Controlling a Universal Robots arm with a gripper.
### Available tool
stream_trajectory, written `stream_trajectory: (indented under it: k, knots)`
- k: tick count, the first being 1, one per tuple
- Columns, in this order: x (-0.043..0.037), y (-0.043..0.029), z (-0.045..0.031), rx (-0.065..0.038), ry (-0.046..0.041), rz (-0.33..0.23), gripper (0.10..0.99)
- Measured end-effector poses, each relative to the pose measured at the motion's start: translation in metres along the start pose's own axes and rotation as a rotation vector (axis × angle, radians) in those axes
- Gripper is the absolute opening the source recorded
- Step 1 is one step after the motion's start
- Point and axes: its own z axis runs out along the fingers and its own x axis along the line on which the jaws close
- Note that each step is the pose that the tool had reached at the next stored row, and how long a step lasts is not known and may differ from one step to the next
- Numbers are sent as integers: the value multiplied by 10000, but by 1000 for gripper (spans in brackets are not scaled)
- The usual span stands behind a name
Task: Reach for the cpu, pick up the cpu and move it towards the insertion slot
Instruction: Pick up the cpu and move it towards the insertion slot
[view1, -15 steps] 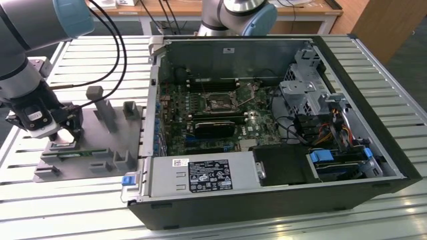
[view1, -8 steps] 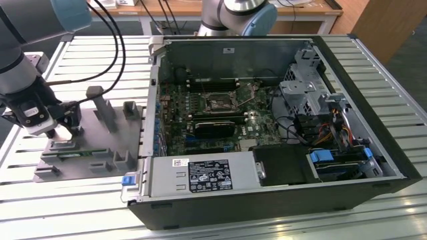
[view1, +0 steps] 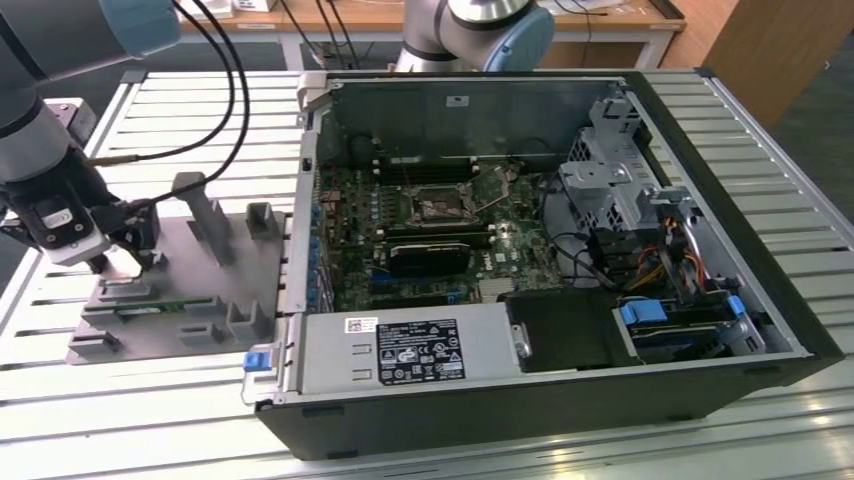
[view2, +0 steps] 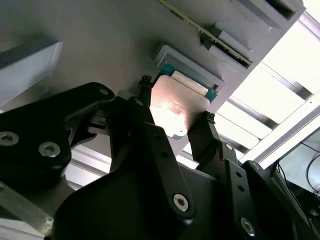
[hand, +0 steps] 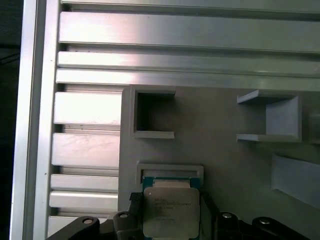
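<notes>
In both wrist views the cpu (view2: 172, 112) (hand: 170, 212) is a thin square chip with a silvery top, held between two black fingers (view2: 150, 125). My gripper (view2: 175, 102) (hand: 170, 200) (view1: 114, 262) is shut on its two opposite edges. The chip hangs just off the small framed pocket (hand: 170, 172) of the grey plastic fixture (view1: 174, 290), over that fixture at the exterior view's left. The insertion slot (view1: 438, 205), a metal-framed square socket on the green board, lies inside the open computer case, well off toward the exterior view's right.
Upright grey posts (view1: 214, 225) rise from the fixture close to the gripper. A narrow green memory stick (view1: 154, 310) lies in the fixture. The case wall (view1: 304, 200) stands between fixture and board. A black card (view1: 427, 255), cables and a drive cage (view1: 614, 185) crowd the case.
</notes>
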Motion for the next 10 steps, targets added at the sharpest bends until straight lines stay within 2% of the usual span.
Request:
stream_trajectory:
  k: [10]
  knots:
    - [0, 4, -96, -1, -1, 0, 541]
